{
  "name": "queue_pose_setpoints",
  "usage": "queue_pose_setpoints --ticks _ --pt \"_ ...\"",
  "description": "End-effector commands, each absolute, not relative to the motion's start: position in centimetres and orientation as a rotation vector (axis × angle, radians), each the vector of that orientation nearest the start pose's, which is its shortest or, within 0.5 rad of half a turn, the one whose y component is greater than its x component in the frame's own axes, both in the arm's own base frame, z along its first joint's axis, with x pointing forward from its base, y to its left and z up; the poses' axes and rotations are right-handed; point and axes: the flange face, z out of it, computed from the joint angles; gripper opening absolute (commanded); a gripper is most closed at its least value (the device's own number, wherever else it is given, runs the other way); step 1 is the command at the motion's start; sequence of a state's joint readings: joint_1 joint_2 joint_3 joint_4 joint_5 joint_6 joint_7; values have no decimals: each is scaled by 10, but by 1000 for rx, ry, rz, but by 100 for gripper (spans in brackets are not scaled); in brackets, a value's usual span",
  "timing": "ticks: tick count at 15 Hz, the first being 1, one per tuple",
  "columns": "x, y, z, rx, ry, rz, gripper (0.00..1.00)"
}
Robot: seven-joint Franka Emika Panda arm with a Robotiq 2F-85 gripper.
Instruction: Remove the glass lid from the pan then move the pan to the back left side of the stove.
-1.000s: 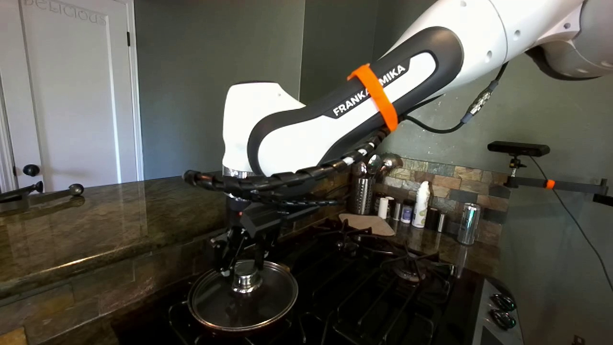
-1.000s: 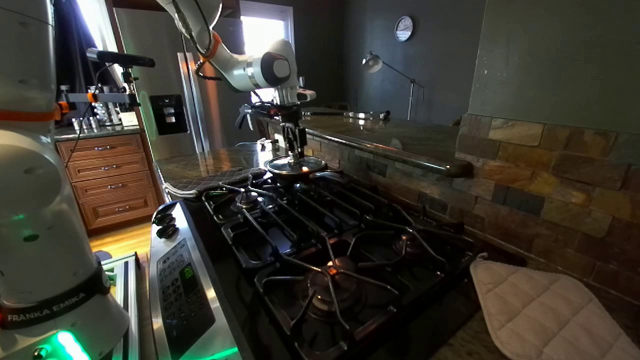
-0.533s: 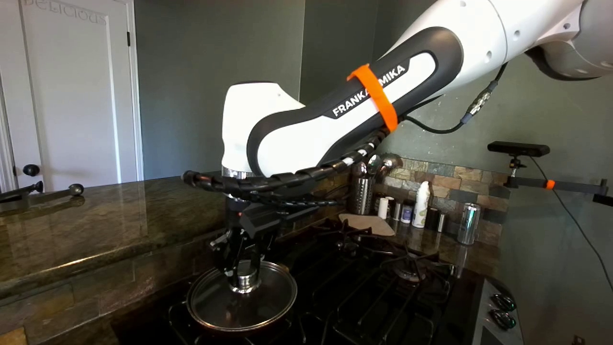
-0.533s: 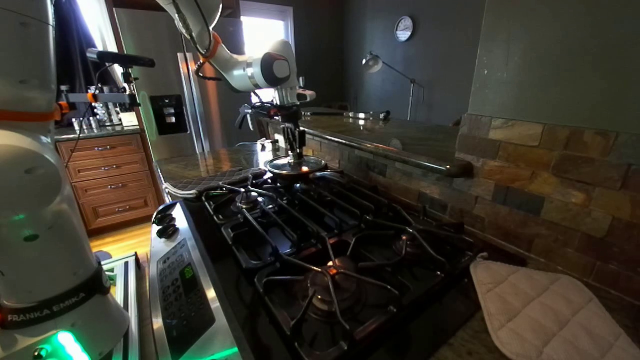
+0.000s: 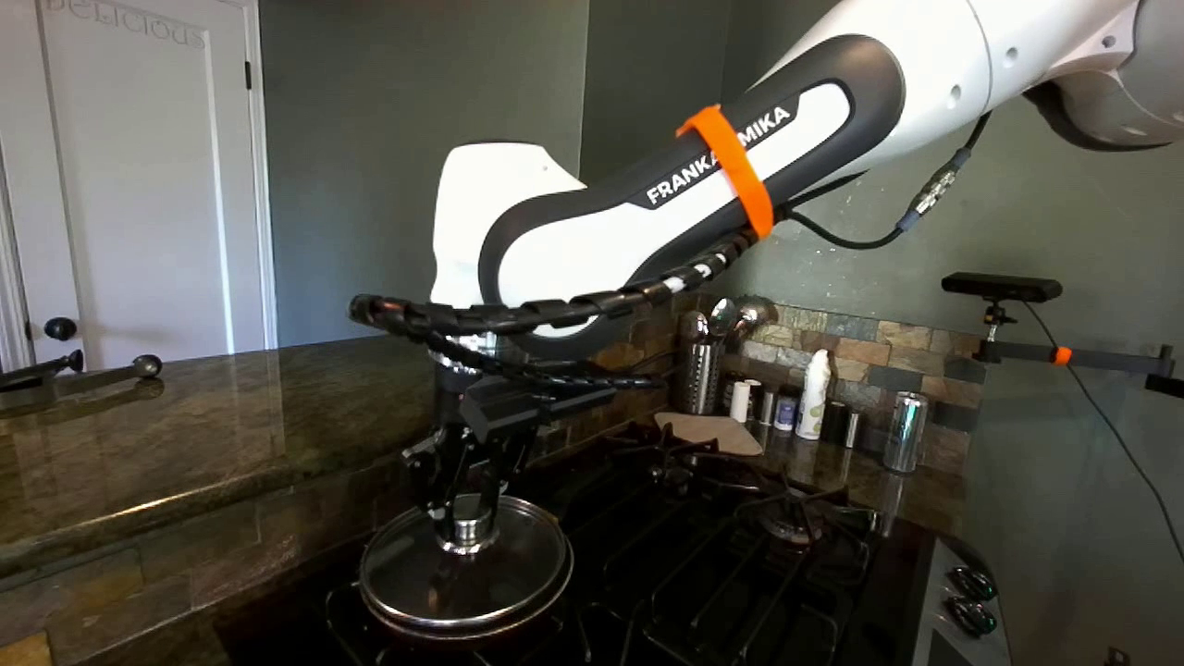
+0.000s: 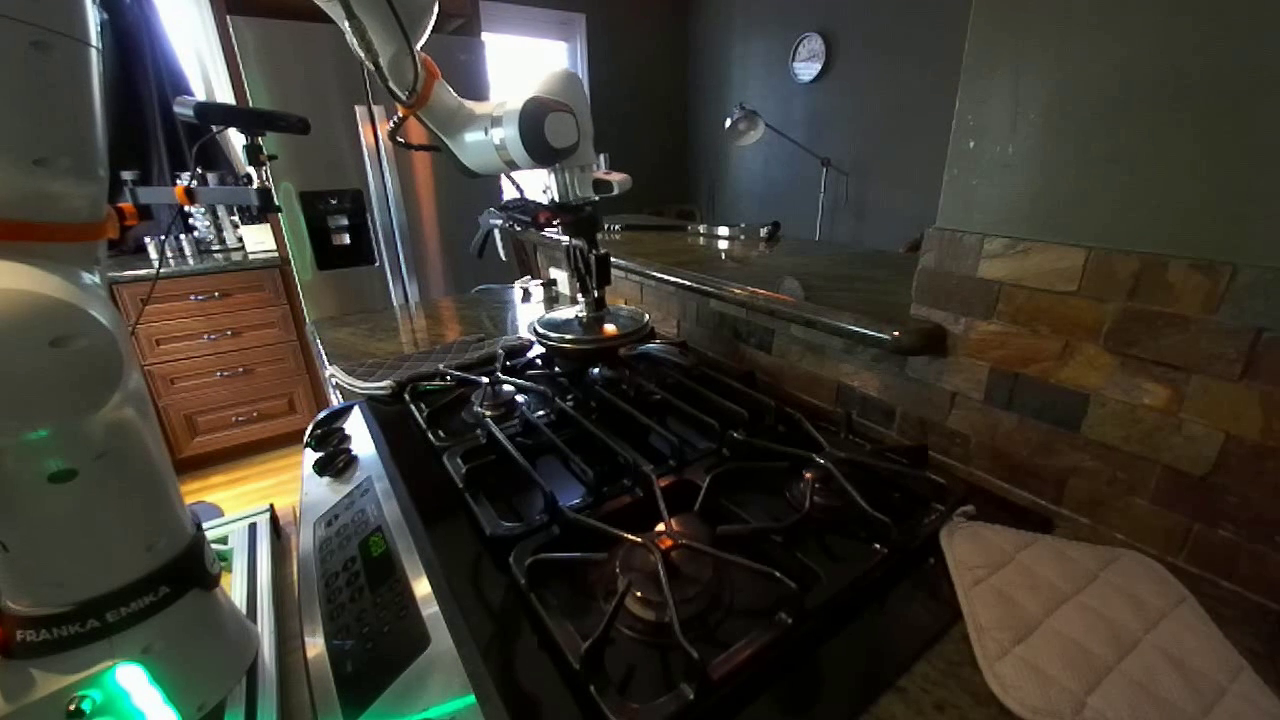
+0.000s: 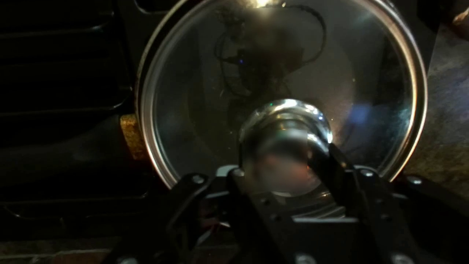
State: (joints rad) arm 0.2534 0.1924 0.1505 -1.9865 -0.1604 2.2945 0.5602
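Observation:
The glass lid [image 5: 416, 583] is level, slightly above the pan [image 5: 472, 638], with a thin gap between their rims. In an exterior view the lid [image 6: 560, 325] hovers just over the pan [image 6: 590, 350]. My gripper [image 5: 468, 527] is shut on the lid's metal knob from above; the gripper [image 6: 595, 298] also points straight down there. In the wrist view the gripper's fingers [image 7: 285, 157] flank the knob, and the lid [image 7: 278, 66] covers most of the pan. The pan sits at one end of the stove [image 6: 640, 460]; its dark handle [image 7: 73, 146] points left in the wrist view.
A raised stone ledge [image 5: 231, 425] runs close beside the pan and arm. A pale pot holder [image 6: 1090, 610] lies beyond the stove's opposite end. A utensil canister [image 5: 700, 379] and bottles stand there too. A dark quilted mat [image 6: 430, 362] lies near the pan.
The gripper fingers have closed on the lid's knob. The arm has then risen slightly, lifting the lid a little off the pan. The pan has not visibly moved.

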Motion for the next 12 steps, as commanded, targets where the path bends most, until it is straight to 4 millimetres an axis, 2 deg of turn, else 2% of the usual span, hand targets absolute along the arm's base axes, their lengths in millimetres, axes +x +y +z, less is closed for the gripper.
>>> queue_pose_setpoints --ticks 1,6,12 --pt "548 231 406 -3121 180 -313 24" --pt "530 226 431 -3095 304 -381 24" --pt "495 202 447 -3089 478 -398 24"
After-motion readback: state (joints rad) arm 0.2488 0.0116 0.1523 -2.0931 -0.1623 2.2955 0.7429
